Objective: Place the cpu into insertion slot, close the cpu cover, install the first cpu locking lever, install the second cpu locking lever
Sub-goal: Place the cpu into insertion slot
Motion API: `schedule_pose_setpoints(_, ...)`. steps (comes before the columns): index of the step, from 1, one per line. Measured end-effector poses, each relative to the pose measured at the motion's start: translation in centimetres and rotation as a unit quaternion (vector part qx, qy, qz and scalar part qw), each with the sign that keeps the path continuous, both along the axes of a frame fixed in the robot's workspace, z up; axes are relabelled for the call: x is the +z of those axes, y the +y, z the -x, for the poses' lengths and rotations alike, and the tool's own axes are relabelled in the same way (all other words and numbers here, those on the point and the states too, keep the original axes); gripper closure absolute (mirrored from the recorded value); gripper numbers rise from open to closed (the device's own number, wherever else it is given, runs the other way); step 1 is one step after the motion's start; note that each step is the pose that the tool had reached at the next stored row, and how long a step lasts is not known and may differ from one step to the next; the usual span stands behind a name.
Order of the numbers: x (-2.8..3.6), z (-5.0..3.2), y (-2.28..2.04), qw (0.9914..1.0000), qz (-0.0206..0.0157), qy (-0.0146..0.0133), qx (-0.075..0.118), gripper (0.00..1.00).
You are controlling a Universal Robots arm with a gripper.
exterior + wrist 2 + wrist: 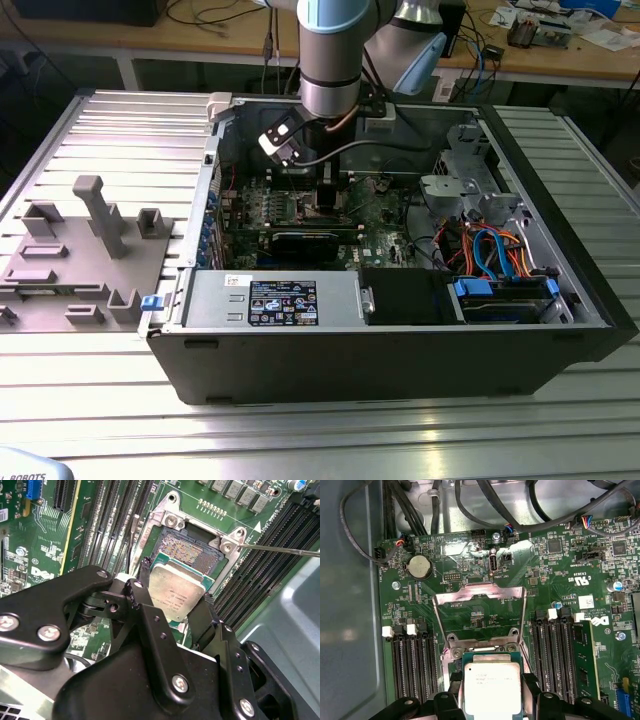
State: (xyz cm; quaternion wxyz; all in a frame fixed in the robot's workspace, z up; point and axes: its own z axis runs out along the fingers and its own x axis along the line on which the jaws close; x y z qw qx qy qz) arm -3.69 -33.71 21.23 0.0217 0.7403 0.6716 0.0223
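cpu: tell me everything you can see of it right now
The small, flat, square, silver-grey metal-topped cpu has a green board rim and faint print on its lid. Two opposite edges are gripped between the black jaws of the gripper. It hangs partly over the square, silvery-rimmed insertion slot, whose gold contact field is half uncovered. Whether it touches the slot cannot be told.

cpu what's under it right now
The open slot: its gold contact grid shows past the cpu, held in the gripper. The part beneath the cpu is covered.
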Motion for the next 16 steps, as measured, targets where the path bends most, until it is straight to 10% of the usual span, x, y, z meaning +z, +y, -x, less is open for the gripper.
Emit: schedule_pose_setpoints(16,-0.35,0.0,0.07,1.0,0.0,-0.0001,0.0,0.45)
